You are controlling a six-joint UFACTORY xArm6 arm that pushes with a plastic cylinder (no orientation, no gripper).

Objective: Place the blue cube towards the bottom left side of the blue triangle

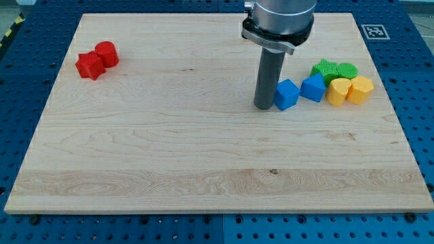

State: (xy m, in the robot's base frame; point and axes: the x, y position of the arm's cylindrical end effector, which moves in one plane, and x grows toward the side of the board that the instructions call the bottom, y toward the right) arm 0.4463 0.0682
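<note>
the arm's dark rod stands upright over the wooden table (135,156), nearer its top edge and right of centre, with its tip (264,107) touching or just beside the left face of one blue block (286,94). a second blue block (313,87) sits just to that one's upper right, the two touching or nearly so. from this angle neither shape reads cleanly; the left one looks the more cube-like and the right one the more wedge-like, but that is a judgement. there are no jaws to report, only a bare rod.

if the left block is the blue cube, it already lies toward the bottom left side of its blue neighbour, so the task appears done or very nearly done; perhaps only a small nudge or a pull-away remains.

behind the blue pair, near the table's right edge, cluster a green star-like block (325,68), a second green block (347,70) and two yellow blocks (337,91) (360,89). two red blocks (89,66) (107,53) sit touching near the top left corner.
</note>
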